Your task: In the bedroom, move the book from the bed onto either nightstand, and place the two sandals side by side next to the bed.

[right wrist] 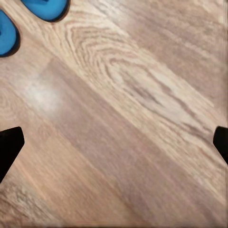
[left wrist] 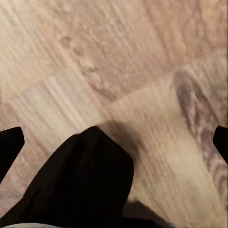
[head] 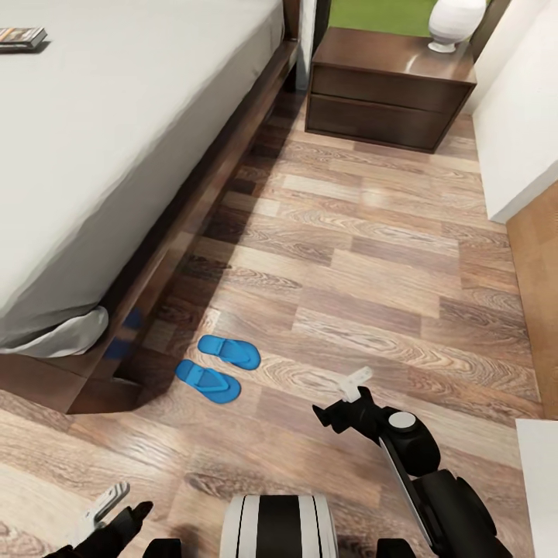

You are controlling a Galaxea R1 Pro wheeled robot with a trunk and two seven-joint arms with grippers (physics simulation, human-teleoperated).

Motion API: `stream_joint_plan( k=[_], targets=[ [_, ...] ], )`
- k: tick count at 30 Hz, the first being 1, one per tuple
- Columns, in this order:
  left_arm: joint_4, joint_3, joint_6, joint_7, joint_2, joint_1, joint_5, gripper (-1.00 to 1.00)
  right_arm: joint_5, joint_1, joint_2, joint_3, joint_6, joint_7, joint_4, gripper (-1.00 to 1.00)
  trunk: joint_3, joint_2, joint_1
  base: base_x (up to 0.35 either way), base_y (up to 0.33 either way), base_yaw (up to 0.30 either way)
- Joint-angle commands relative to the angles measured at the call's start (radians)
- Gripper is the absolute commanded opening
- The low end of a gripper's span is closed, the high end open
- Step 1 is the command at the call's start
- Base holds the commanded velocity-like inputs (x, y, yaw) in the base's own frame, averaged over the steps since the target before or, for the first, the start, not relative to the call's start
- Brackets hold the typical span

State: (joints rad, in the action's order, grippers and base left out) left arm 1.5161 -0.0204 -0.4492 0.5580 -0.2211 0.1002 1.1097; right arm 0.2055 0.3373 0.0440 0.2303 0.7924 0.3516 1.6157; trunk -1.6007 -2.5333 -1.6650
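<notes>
Lying side by side on the wood-plank floor (head: 364, 232), the two sandals (head: 217, 366) sit near the foot corner of the bed (head: 116, 155), close together but apart from its dark frame; their blue ends also show in the right wrist view (right wrist: 45, 7). Far up the pale mattress, the book (head: 22, 36) rests flat near the bed's far side. Beyond the bed stands the nightstand (head: 387, 97), with a white vase (head: 456, 23) on its top near the window side. In the head view the right gripper (head: 341, 399) hangs low over bare floor, just beside the sandals and touching neither; its wrist view shows two dark fingertips (right wrist: 9, 147) at opposite edges, spread wide with only floorboards between them. Lower in the head view, the left gripper (head: 116, 511) hovers above the floor, well apart from the sandals; its fingers (left wrist: 9, 145) likewise stand wide apart and hold nothing, a dark rounded robot part (left wrist: 80, 185) lying below them
</notes>
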Motion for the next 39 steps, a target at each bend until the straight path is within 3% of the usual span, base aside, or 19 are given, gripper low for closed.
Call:
stream_joint_plan(
  k=[1, 3, 5, 6, 9, 10, 11, 12, 14, 21, 33, 35, 39],
  targets=[
    [0.001, -0.021, -0.02, 0.01, 0.0, -0.027, 0.008, 1.0, 0.011, 0.001, 0.001, 0.001, 0.004, 0.007, 0.001, 1.0, -0.001, 0.0, 0.0, -0.019, 0.0, -0.125],
    [0.0, -0.058, -0.053, 0.013, 0.002, -0.082, 0.007, 1.0, 0.011, 0.001, 0.001, -0.001, 0.004, 0.007, 0.001, 1.0, -0.001, 0.0, 0.0, -0.013, 0.0, -0.09],
    [-0.003, -0.129, -0.098, 0.015, 0.005, -0.186, 0.007, 1.0, 0.01, 0.001, 0.007, -0.018, 0.003, 0.008, 0.001, 1.0, 0.003, 0.0, 0.001, -0.006, 0.0, -0.042],
    [-0.004, -0.147, -0.107, 0.016, 0.006, -0.209, 0.007, 1.0, 0.01, 0.002, 0.008, -0.023, 0.003, 0.008, 0.001, 1.0, 0.007, 0.0, 0.001, -0.004, 0.0, -0.026],
    [-0.006, -0.164, -0.115, 0.016, 0.007, -0.23, 0.007, 1.0, 0.01, 0.002, 0.009, -0.029, 0.003, 0.008, 0.001, 1.0, 0.019, 0.001, 0.002, -0.003, 0.0, -0.023],
    [-0.011, -0.193, -0.125, 0.017, 0.009, -0.273, 0.006, 1.0, 0.011, 0.003, 0.009, -0.044, 0.002, 0.008, 0.001, 1.0, 0.023, 0.001, 0.003, -0.002, 0.0, -0.013],
    [-0.017, -0.213, -0.132, 0.02, 0.011, -0.308, 0.005, 1.0, 0.01, 0.007, 0.006, -0.082, 0.002, 0.009, 0.001, 1.0, 0.027, 0.001, 0.003, -0.001, 0.0, -0.009],
    [-0.017, -0.213, -0.132, 0.02, 0.011, -0.308, 0.005, 1.0, 0.01, 0.007, 0.006, -0.082, 0.002, 0.009, 0.001, 1.0, 0.03, 0.002, 0.004, -0.001, 0.0, -0.007],
    [-0.025, -0.23, -0.137, 0.026, 0.014, -0.341, 0.005, 1.0, 0.009, 0.013, 0.003, -0.126, 0.001, 0.01, 0.001, 1.0, 0.038, 0.002, 0.005, -0.001, 0.0, -0.006],
    [-0.037, -0.248, -0.137, 0.036, 0.018, -0.369, 0.005, 1.0, 0.008, 0.013, 0.001, -0.164, -0.001, 0.01, 0.001, 1.0, 0.065, 0.004, 0.008, 0.0, 0.0, -0.002],
    [-0.113, -0.31, -0.114, 0.038, 0.04, -0.373, -0.003, 1.0, 0.008, 0.012, -0.006, -0.175, -0.009, 0.01, 0.001, 1.0, 0.112, 0.006, 0.013, 0.0, 0.0, -0.001],
    [-0.149, -0.314, -0.096, 0.039, 0.043, -0.373, -0.015, 1.0, 0.008, 0.011, -0.047, -0.174, -0.012, 0.007, 0.001, 1.0, 0.119, 0.007, 0.014, 0.0, 0.0, -0.12],
    [-0.176, -0.314, -0.07, 0.039, 0.043, -0.374, -0.018, 1.0, 0.008, 0.008, -0.063, -0.174, -0.014, 0.006, 0.001, 1.0, 0.135, 0.008, 0.016, 0.0, 0.0, -0.203]
  ],
)
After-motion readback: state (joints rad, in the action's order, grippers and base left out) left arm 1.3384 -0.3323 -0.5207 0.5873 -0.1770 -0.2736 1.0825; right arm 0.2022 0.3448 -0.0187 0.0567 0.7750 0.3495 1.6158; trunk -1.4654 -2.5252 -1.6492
